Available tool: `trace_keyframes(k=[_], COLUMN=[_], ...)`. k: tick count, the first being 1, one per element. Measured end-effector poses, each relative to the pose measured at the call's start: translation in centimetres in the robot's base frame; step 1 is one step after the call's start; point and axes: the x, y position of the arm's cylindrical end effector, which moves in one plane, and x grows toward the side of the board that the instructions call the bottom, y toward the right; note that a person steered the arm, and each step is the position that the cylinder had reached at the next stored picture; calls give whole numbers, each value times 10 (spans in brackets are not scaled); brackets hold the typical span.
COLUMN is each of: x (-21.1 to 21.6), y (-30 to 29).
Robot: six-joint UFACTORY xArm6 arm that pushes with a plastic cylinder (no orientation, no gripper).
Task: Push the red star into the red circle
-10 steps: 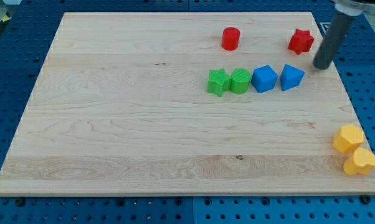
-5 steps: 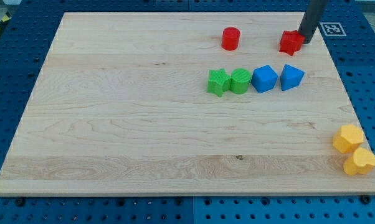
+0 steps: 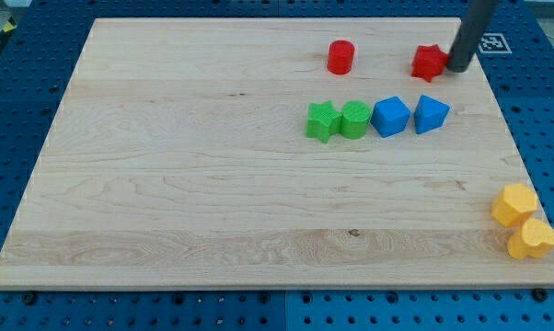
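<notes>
You have a pale wooden tabletop (image 3: 194, 184) resting on a blue perforated base (image 3: 544, 138). A black-and-white marker tag (image 3: 491, 42) shows near the view's top right; nothing on it can be read. No gripper exists here: my tip (image 3: 459, 68) touches the right side of the red star (image 3: 430, 62), which sits well apart from the red circle (image 3: 340, 57), to that circle's right.
</notes>
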Motion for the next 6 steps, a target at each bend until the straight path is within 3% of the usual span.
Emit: trace_keyframes(k=[5,6], x=[-28,-25], y=[-63,-10])
